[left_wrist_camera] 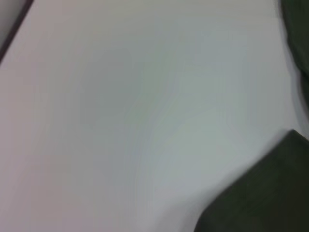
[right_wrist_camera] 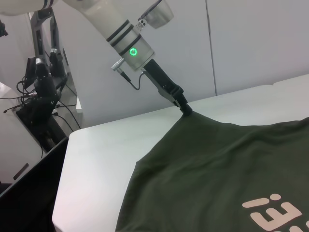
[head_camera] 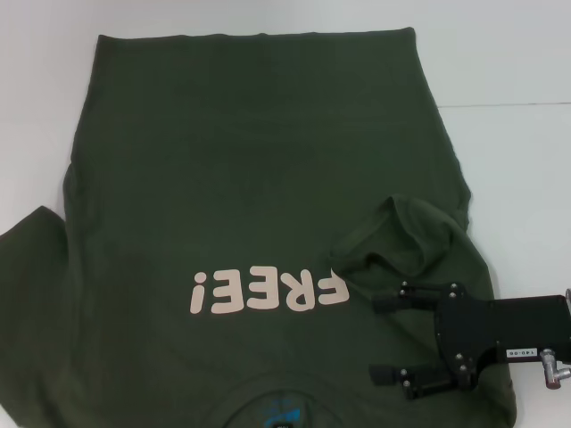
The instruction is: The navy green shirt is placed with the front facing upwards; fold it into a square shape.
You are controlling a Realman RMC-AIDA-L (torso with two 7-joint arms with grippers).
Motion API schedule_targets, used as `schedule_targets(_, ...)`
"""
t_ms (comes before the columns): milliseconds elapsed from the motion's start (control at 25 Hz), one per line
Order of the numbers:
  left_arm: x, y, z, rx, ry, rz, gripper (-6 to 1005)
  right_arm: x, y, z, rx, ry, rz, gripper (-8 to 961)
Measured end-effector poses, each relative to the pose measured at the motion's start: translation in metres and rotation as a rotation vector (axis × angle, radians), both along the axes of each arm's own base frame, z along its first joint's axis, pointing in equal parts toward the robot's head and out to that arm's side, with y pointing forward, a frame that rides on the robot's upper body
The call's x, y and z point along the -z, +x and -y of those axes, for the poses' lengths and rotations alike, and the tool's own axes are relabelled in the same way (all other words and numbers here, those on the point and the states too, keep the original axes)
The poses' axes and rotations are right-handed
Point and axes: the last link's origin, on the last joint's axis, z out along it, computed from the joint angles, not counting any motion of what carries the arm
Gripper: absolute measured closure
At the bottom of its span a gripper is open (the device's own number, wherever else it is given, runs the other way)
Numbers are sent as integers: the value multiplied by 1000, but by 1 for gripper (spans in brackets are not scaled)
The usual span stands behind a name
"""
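Observation:
The navy green shirt (head_camera: pixel 241 178) lies front up on the white table (head_camera: pixel 517 152), its pale "FREE!" letters (head_camera: pixel 268 292) upside down to me. Its right sleeve (head_camera: pixel 401 236) is bunched inward onto the body. Just beside that sleeve, my right gripper (head_camera: pixel 385 339) hovers low over the shirt's right side, open, fingers pointing left with nothing between them. The left gripper (right_wrist_camera: pixel 185 109) is out of the head view. The right wrist view shows it at the shirt's (right_wrist_camera: pixel 227 164) far left edge, shut on a peak of cloth pulled up from the table.
Bare white tabletop (left_wrist_camera: pixel 135 116) fills the left wrist view, with green cloth (left_wrist_camera: pixel 260 193) at both right corners. A dark stand with cables (right_wrist_camera: pixel 41 92) sits beyond the table's left end. A seam (head_camera: pixel 508 105) crosses the table at right.

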Motion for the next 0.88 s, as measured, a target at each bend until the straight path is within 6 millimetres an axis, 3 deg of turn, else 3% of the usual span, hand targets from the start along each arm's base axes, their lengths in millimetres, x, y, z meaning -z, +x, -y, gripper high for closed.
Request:
schedule_targets(360, 0, 21, 11, 34, -4, 8, 980, 0, 0, -1, 12, 0, 4, 12)
schedule_targets(880, -1, 1, 27, -30, 8, 7, 979, 1, 0, -2, 22, -1, 3, 11)
